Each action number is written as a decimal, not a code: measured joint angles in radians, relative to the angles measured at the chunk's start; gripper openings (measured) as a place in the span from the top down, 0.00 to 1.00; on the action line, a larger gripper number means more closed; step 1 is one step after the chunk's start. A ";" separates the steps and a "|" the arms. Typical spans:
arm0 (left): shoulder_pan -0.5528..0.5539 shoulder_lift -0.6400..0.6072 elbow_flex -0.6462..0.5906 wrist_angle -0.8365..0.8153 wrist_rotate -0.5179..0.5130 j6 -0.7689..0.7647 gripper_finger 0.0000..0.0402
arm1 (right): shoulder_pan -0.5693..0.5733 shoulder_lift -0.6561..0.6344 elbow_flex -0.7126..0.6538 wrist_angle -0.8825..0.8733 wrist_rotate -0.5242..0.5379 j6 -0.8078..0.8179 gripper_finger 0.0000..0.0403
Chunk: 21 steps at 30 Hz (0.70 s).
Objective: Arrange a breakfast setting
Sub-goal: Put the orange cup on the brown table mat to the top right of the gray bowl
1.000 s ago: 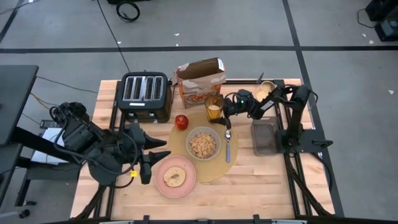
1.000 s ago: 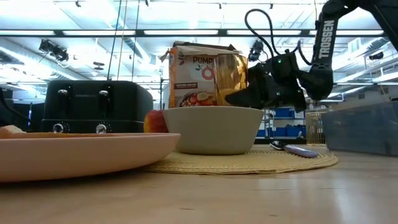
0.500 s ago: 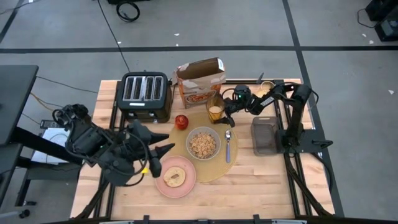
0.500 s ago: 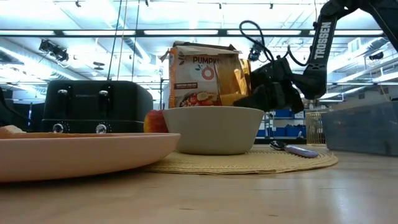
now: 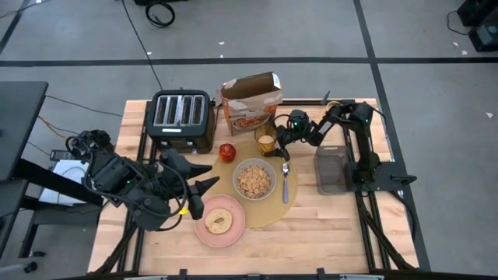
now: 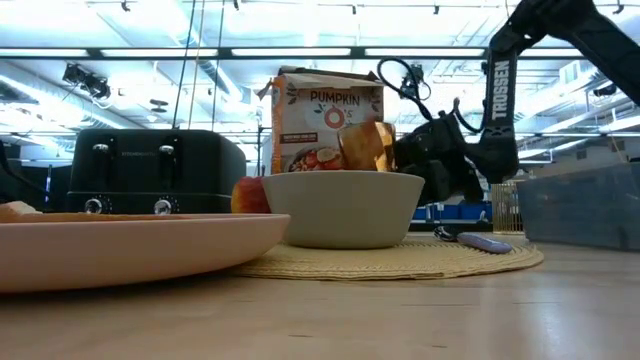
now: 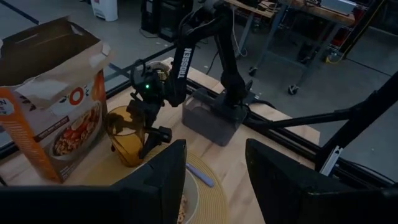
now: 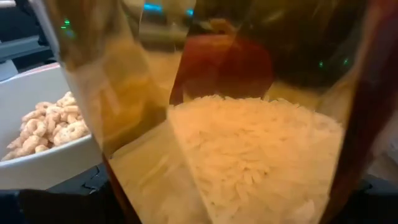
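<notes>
Wooden butcher-block table (image 5: 311,233) on a grey shop floor, with a bright lab-type room showing behind it in the low view.

The right gripper (image 5: 278,138) is clamped around the amber glass (image 5: 267,139), fingers on either side of it, at the far edge of the tan placemat (image 5: 268,208). In the low view the glass (image 6: 366,146) looks tilted rather than upright, and I can't tell if its base is touching the mat. The right wrist view is basically all glass, with pale rice-like grains (image 8: 249,155) piled inside and the red apple (image 8: 224,65) showing through it.

The left gripper (image 5: 204,187) hangs over the near-left part of the table with its fingers partly open and holding nothing, just beside the pink plate (image 5: 219,221).

Around the glass: the cereal box (image 5: 250,102) stands right behind it, pretty close, and the black toaster (image 5: 181,118) is to the left of that. The apple (image 5: 226,152) sits on the mat's left edge. The grey bowl (image 5: 254,180) of cereal is mid-mat, with the silver spoon (image 5: 285,182) lying beside it on the right. The toasted bread (image 5: 217,222) is on the plate. A grey bin (image 5: 331,170) sits further right.
</notes>
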 joint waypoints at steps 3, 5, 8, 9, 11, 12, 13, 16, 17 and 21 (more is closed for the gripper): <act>0.000 0.000 0.000 -0.003 0.000 0.000 0.57 | -0.011 0.014 0.000 0.028 -0.009 0.027 0.15; 0.000 0.000 0.000 -0.011 0.000 -0.007 0.57 | -0.019 0.010 0.000 0.028 -0.015 0.044 0.15; 0.000 0.000 0.000 -0.025 0.000 -0.006 0.57 | -0.025 0.000 -0.001 0.025 -0.026 0.055 0.15; 0.000 0.000 0.000 -0.029 0.000 -0.006 0.57 | -0.026 -0.001 -0.001 0.022 -0.030 0.055 0.15; 0.000 0.000 0.000 -0.035 0.000 -0.007 0.57 | -0.026 -0.001 -0.001 0.004 -0.031 0.050 0.15; 0.000 0.000 0.000 -0.042 0.000 -0.007 0.57 | -0.025 -0.001 -0.001 -0.006 -0.031 0.038 0.15; 0.000 0.000 0.000 -0.047 0.000 -0.007 0.57 | -0.023 -0.001 -0.001 -0.017 -0.033 0.024 0.15; -0.001 0.000 0.000 -0.052 0.000 -0.007 0.57 | -0.019 -0.003 0.000 -0.039 -0.032 -0.006 0.15; -0.001 0.000 0.000 -0.053 0.000 -0.007 0.57 | -0.019 -0.003 0.000 -0.041 -0.032 -0.006 0.15; -0.001 0.000 0.000 -0.066 -0.020 -0.013 0.57 | -0.019 -0.003 0.000 -0.039 -0.022 -0.002 0.14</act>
